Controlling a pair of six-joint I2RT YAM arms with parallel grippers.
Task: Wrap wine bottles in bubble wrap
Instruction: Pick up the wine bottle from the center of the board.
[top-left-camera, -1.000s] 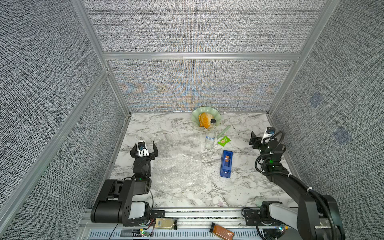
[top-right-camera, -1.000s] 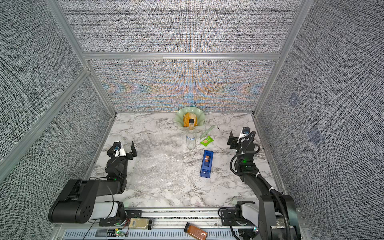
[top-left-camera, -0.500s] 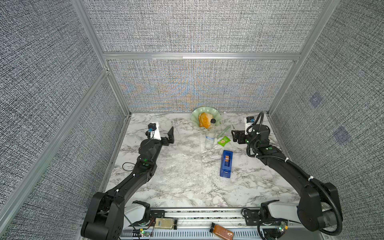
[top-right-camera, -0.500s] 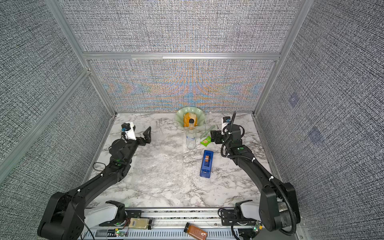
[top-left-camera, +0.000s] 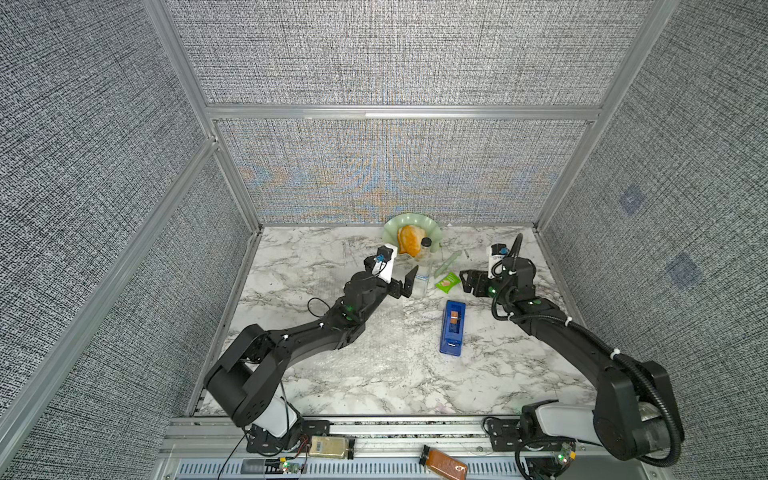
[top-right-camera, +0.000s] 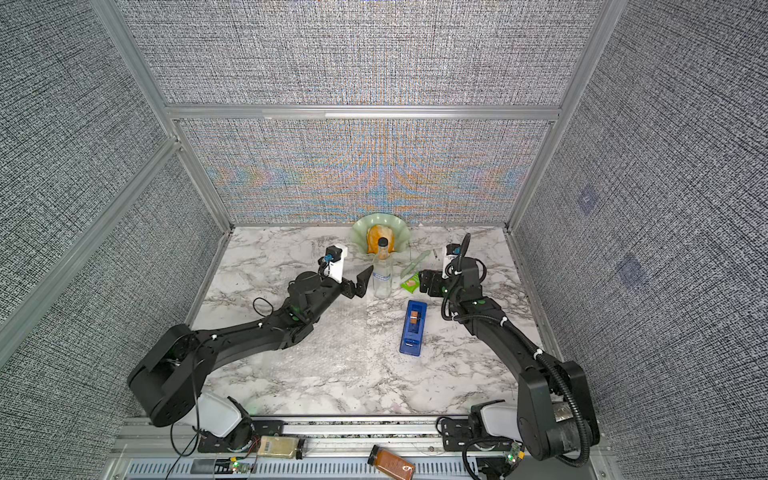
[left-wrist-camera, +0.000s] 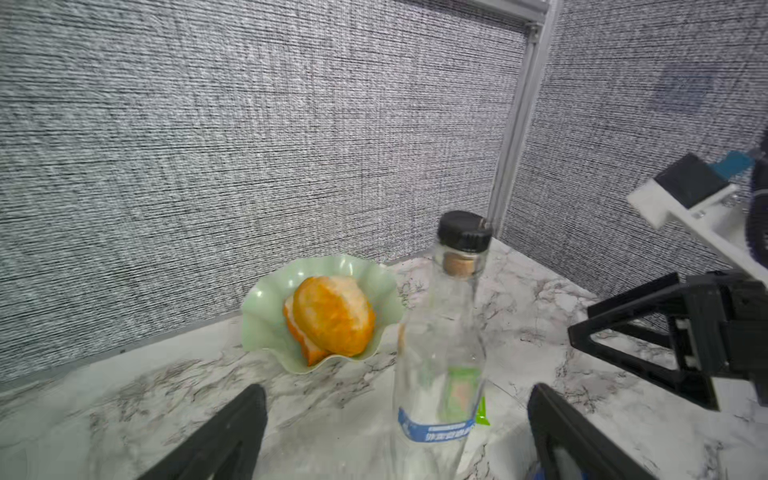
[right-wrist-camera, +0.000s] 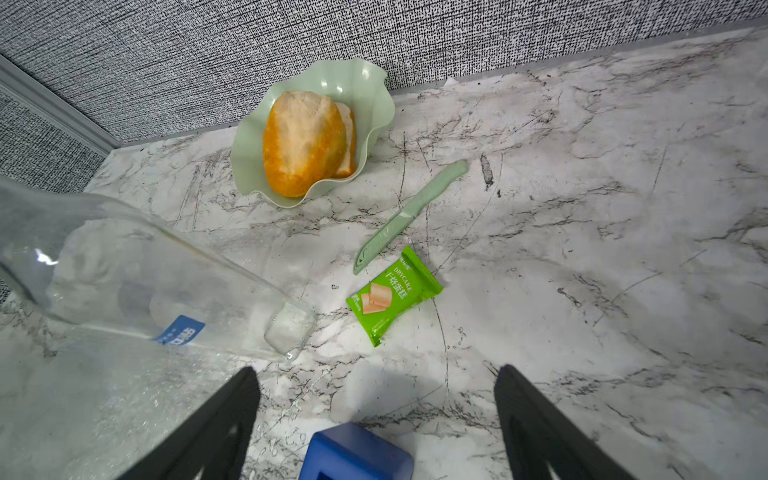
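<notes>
The wine bottle (top-left-camera: 423, 270) (top-right-camera: 382, 272), clear glass with a black cap and a blue-white label, stands upright near the back of the marble table. The bubble wrap (top-left-camera: 386, 338) (top-right-camera: 347, 338) lies flat in the middle of the table, in front of the bottle. My left gripper (top-left-camera: 405, 284) (top-right-camera: 362, 283) is open just left of the bottle. In the left wrist view the bottle (left-wrist-camera: 440, 353) rises just ahead of the gripper (left-wrist-camera: 397, 392), between its spread fingers. My right gripper (top-left-camera: 471, 282) (top-right-camera: 428, 282) (right-wrist-camera: 376, 374) is open and empty, to the right of the bottle (right-wrist-camera: 145, 278).
A green bowl (top-left-camera: 432, 232) holding an orange food item stands at the back wall behind the bottle. A pale green knife (top-left-camera: 448, 264) and a green packet (top-left-camera: 448, 282) lie right of the bottle. A blue tape dispenser (top-left-camera: 452, 328) lies below them. A brown-filled bottle (top-left-camera: 442, 465) rests on the front rail.
Both arms have stretched out from the front sides of the table toward the bottle. The left gripper has come up beside it, and the right gripper has moved in near the green packet.
</notes>
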